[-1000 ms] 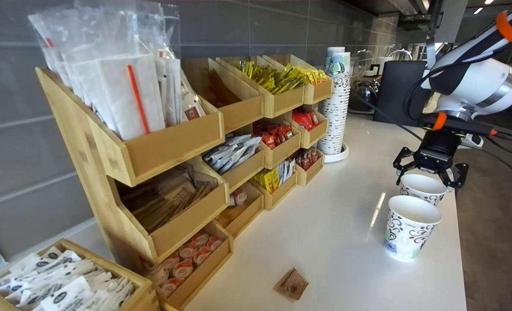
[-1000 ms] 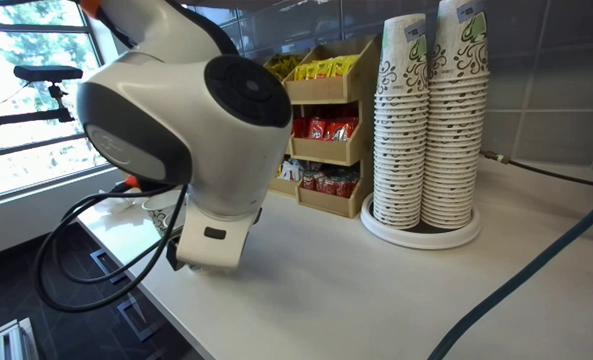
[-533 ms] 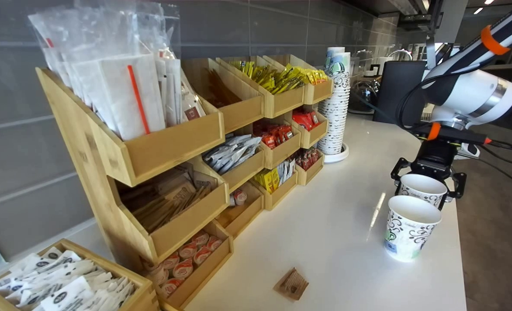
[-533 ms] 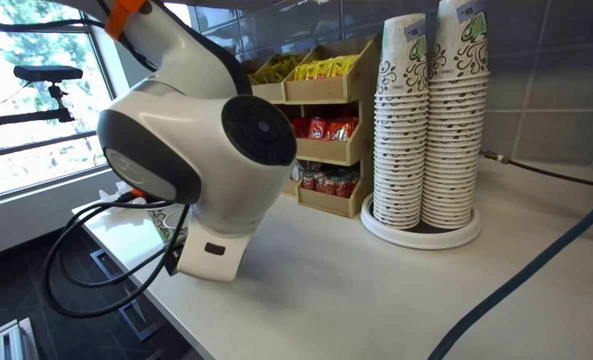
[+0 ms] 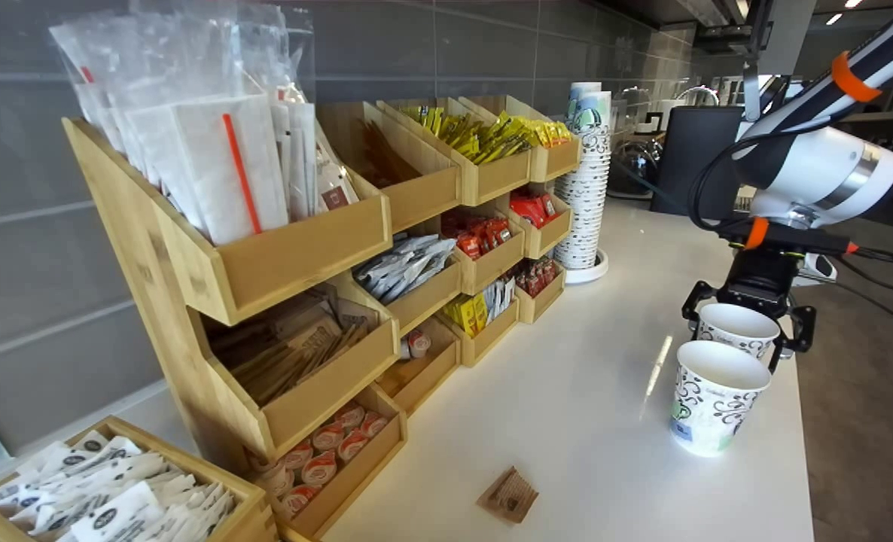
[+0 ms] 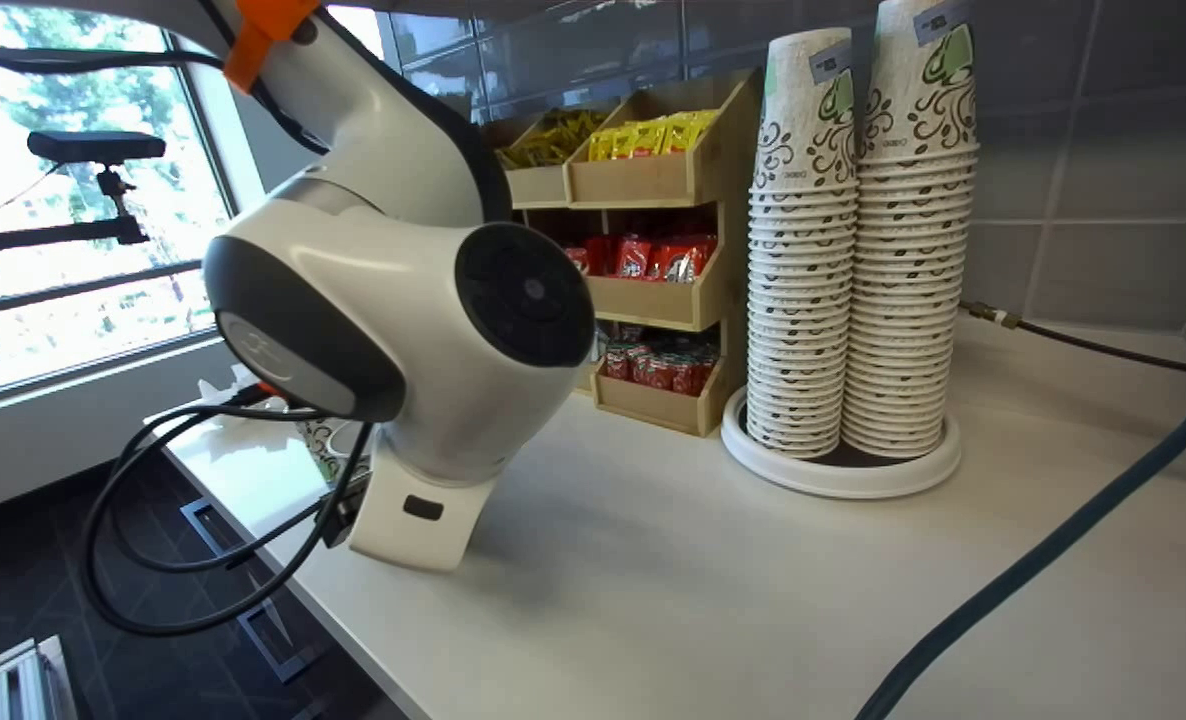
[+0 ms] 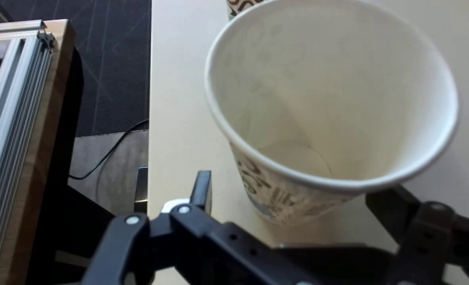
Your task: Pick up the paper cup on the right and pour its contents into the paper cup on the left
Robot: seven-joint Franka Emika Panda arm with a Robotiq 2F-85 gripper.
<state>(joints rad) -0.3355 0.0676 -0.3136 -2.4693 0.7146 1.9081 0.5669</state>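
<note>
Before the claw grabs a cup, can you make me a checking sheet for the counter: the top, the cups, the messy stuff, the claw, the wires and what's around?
Surface: white counter, with a streak of light on it.
Job's things: front cup and back cup in an exterior view, both upright; contents can't be made out.
Clutter: brown packet on the counter; wooden rack of packets; stacked cups on a white tray.
Claw: open, straddling the back cup; gap on one side, touch on the other can't be told.
Cables: black cables hanging in loops; a thick teal cable crossing the foreground.
Surroundings: grey tiled wall; bright window; dark floor.
</note>
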